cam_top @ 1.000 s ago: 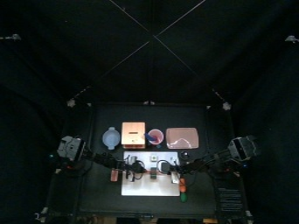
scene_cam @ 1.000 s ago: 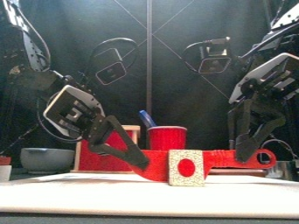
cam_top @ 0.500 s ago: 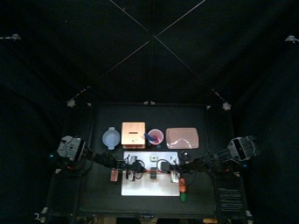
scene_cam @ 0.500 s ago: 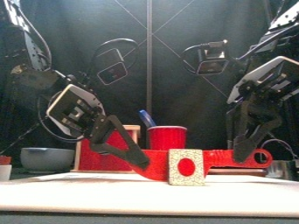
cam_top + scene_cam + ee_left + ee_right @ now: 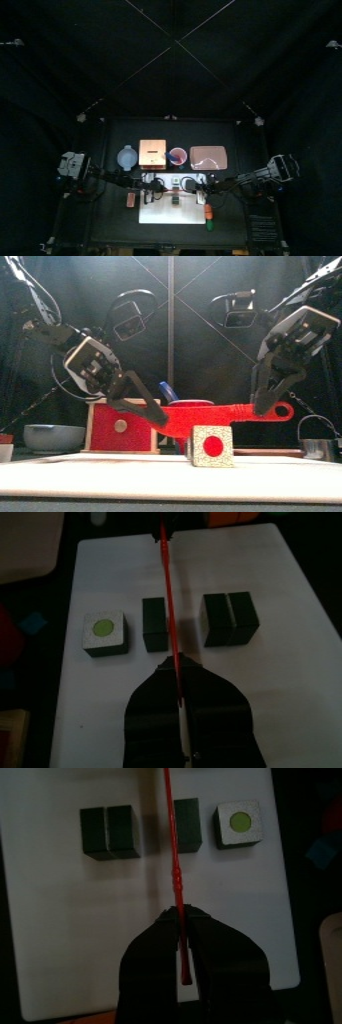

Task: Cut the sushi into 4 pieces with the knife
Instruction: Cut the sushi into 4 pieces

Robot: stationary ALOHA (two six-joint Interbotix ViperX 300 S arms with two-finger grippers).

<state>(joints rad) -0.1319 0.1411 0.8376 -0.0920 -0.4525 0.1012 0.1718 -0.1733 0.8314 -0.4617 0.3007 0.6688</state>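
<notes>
The left fingers (image 5: 171, 672) and the right fingers (image 5: 178, 918) were both closed on the red knife (image 5: 214, 412). It was just above the sushi pieces (image 5: 156, 622) on the white board (image 5: 267, 692).

Glossy red plastic knife (image 5: 221, 410), matt white cutting board (image 5: 287, 682), matt dark green sushi blocks (image 5: 230, 620)

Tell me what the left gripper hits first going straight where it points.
Beyond the red toy knife it grips, the left gripper would probably meet the thin dark green sushi slice on the white cutting board; depth is unclear.
</notes>
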